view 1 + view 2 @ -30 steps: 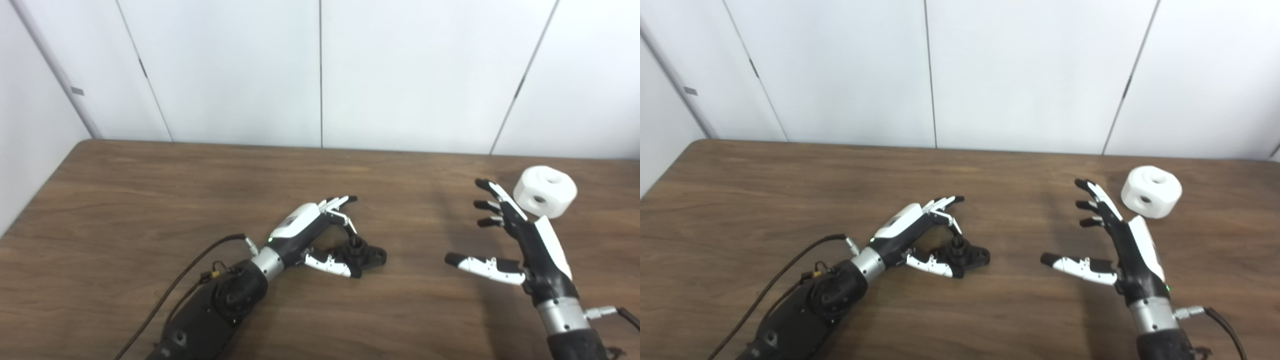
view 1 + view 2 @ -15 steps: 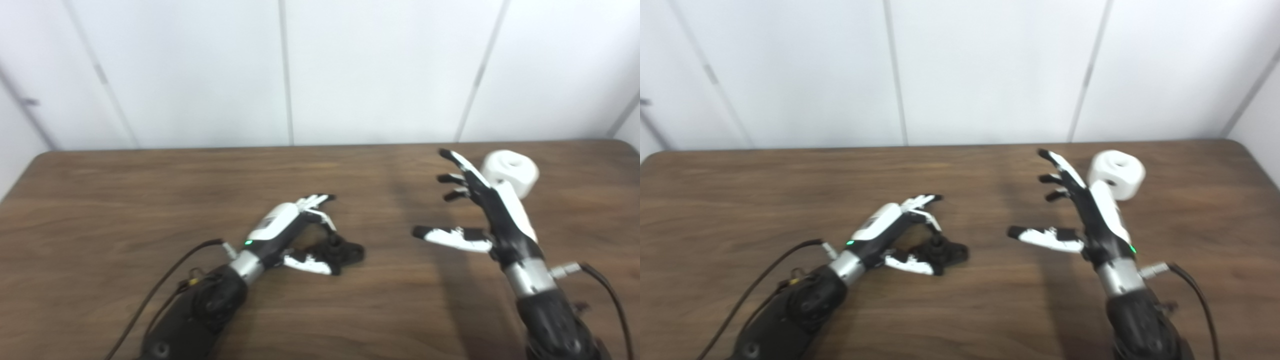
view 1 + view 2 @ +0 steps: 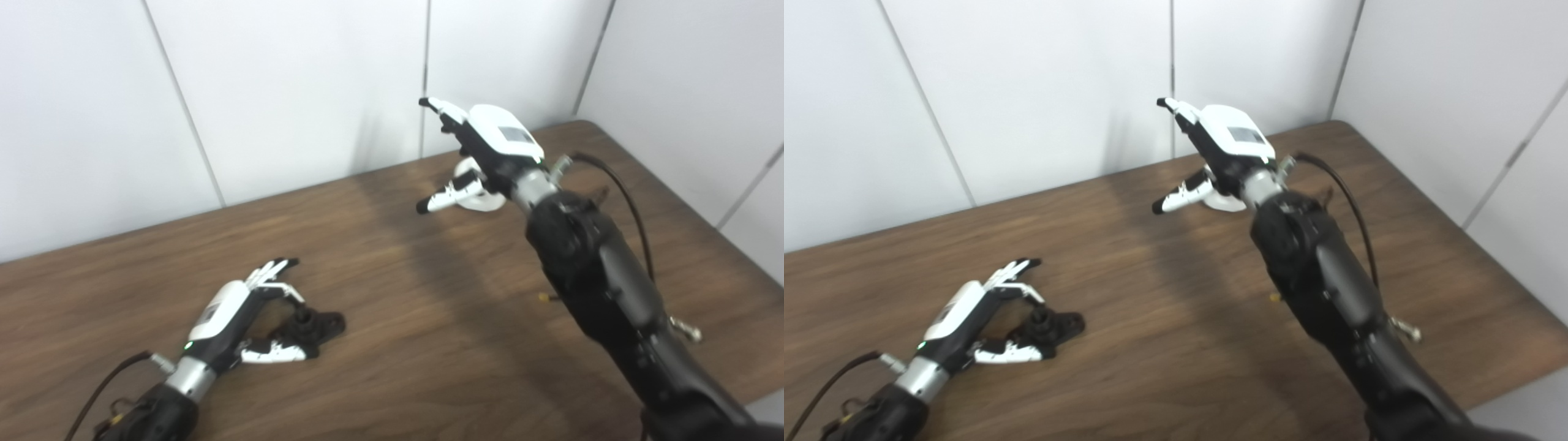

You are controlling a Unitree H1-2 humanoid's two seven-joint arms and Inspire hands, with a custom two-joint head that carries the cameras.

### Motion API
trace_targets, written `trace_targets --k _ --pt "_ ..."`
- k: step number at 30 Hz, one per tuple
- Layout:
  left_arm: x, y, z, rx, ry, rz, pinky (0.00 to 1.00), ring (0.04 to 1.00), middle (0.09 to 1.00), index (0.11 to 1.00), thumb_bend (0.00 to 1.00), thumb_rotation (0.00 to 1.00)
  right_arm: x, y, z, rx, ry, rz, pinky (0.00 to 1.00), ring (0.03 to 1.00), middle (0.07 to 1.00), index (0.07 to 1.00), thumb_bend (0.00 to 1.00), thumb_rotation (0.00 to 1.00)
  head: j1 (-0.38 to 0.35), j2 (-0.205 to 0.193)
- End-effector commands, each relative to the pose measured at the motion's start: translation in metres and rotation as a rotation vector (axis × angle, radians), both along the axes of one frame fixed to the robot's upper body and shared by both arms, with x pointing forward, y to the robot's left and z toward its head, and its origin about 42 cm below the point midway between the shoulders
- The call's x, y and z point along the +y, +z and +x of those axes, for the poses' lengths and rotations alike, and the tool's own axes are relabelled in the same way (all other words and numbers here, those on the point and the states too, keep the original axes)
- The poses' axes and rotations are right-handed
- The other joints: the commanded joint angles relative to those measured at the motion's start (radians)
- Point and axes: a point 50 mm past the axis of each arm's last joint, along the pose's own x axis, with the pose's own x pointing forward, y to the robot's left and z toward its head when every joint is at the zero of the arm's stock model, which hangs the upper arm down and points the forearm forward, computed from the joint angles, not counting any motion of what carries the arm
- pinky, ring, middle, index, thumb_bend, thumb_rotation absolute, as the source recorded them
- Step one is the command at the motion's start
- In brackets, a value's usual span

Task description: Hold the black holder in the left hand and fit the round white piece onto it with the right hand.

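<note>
The left hand (image 3: 236,318) cupped the black holder (image 3: 309,324), fingers apart, steadying it on the table (image 3: 392,343). Far beyond the holder, the right hand (image 3: 484,144) hovered spread over the round white piece (image 3: 484,199), apparently positioned to grasp it.

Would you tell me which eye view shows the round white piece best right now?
Neither shows it well. The left eye view is slightly better: the white piece peeks out on the table under the right hand, beside the thumb. In the right eye view only a smaller sliver shows below that hand.
</note>
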Motion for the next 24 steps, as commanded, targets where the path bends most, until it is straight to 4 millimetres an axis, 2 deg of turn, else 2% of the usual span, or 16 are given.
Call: trace_targets --k 1,6,10,12,14,15,18,24 --pt "0.018 -0.051 -0.025 0.133 0.040 0.136 1.00 1.000 0.942 0.482 0.52 0.05 -0.018 0.032 0.011 -0.070 -0.057 -0.083 0.67 0.867 0.962 0.950 0.84 0.31 -0.006 -0.011" --pt "0.019 -0.053 -0.025 0.137 0.053 0.147 1.00 1.000 0.940 0.482 0.52 0.05 -0.045 0.048 0.028 -0.032 -0.147 -0.151 0.73 0.927 0.993 0.960 0.87 0.34 -0.021 -0.031" --pt "0.020 -0.052 -0.025 0.137 0.052 0.148 1.00 1.000 0.939 0.483 0.52 0.05 -0.060 0.057 0.039 0.002 -0.208 -0.214 0.87 0.998 1.000 0.963 0.94 0.41 -0.023 -0.038" --pt "0.020 -0.052 -0.026 0.141 0.057 0.143 1.00 1.000 0.938 0.483 0.52 0.05 -0.066 0.062 0.045 0.042 -0.240 -0.243 0.88 1.000 1.000 0.965 0.96 0.43 -0.027 -0.039" --pt "0.021 -0.052 -0.026 0.144 0.059 0.137 1.00 1.000 0.937 0.483 0.52 0.05 -0.071 0.065 0.050 0.077 -0.256 -0.255 0.90 1.000 1.000 0.965 0.97 0.45 -0.027 -0.039" --pt "0.021 -0.053 -0.026 0.146 0.059 0.136 1.00 1.000 0.939 0.483 0.52 0.05 -0.072 0.065 0.052 0.100 -0.261 -0.255 0.90 1.000 1.000 0.956 0.99 0.50 -0.028 -0.047" --pt "0.022 -0.053 -0.027 0.156 0.061 0.137 1.00 1.000 0.943 0.483 0.52 0.05 -0.075 0.063 0.058 0.166 -0.265 -0.255 0.92 1.000 1.000 0.955 1.00 0.56 -0.026 -0.047" --pt "0.021 -0.053 -0.029 0.163 0.063 0.141 1.00 1.000 0.941 0.483 0.52 0.05 -0.071 0.058 0.060 0.285 -0.234 -0.228 0.93 1.000 1.000 0.961 1.00 0.57 -0.017 -0.044"
